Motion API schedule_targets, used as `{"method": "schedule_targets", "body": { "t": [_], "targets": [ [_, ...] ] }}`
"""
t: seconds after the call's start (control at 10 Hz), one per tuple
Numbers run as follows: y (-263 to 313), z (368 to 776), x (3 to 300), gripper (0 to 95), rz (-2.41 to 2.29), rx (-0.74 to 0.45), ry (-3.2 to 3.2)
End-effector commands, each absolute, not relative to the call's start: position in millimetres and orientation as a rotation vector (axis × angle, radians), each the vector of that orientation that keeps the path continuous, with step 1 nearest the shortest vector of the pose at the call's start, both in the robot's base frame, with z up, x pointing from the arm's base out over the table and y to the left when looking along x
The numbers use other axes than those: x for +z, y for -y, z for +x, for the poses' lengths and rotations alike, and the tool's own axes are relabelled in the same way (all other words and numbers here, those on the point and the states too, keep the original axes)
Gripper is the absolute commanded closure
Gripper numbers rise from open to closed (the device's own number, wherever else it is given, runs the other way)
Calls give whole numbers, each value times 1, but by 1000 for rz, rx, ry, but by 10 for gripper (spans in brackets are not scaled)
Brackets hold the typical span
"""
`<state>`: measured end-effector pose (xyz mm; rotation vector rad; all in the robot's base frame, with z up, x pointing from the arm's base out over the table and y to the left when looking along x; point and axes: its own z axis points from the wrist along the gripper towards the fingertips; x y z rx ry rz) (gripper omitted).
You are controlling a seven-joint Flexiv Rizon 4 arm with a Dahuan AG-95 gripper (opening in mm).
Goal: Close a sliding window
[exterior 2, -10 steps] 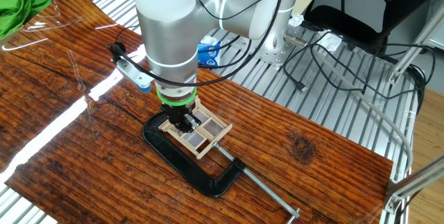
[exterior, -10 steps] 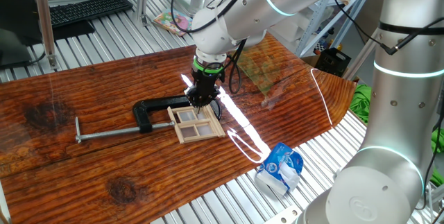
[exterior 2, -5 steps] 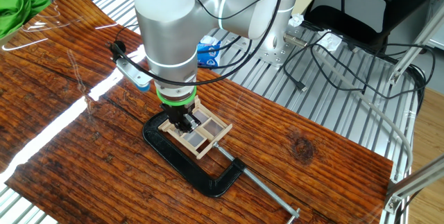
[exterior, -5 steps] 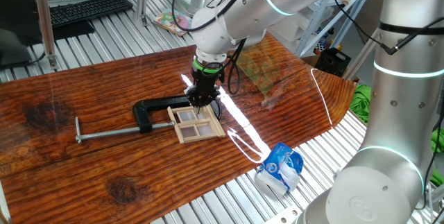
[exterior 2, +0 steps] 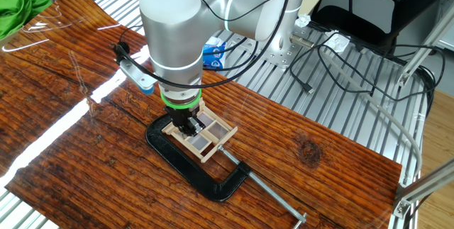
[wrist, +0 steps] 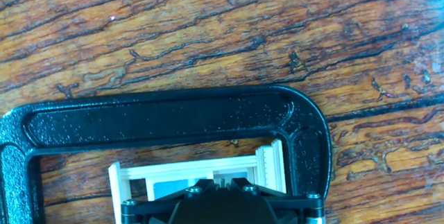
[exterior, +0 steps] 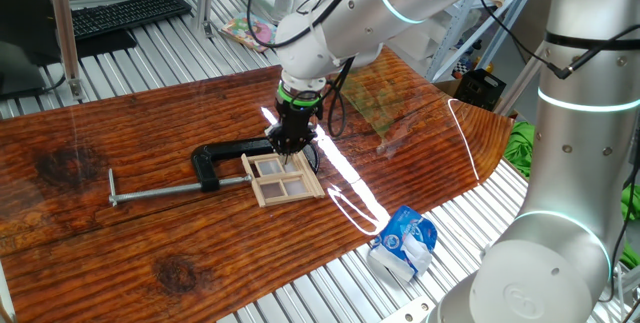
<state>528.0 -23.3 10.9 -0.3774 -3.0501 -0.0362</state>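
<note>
My hand [exterior: 287, 149] poised straight down over sliding window [exterior: 284, 181], fingertips at or touching frame's far edge nearest clamp's curved back. Window lies flat on wooden tabletop [exterior: 120, 223], pinned inside black C-clamp [exterior 2: 202, 176]. Clamp screw bar [exterior: 165, 194] runs away sideways from my hand. I cannot tell finger spread or contact; hand view [wrist: 201, 182] shows window directly under fingers. My guess: sash slides along frame's long side.

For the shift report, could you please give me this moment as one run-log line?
phase: holding still | claw: down at sliding window, opening hidden | window: gripped in black C-clamp on wooden table
</note>
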Motion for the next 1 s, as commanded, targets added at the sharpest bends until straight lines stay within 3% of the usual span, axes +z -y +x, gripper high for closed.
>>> {"method": "schedule_targets", "body": {
  "t": [0.1,1.0],
  "targets": [
    [24,527,13,950,-382,-36,3048],
    [28,510,11,950,-362,-40,3055]
  ]
}}
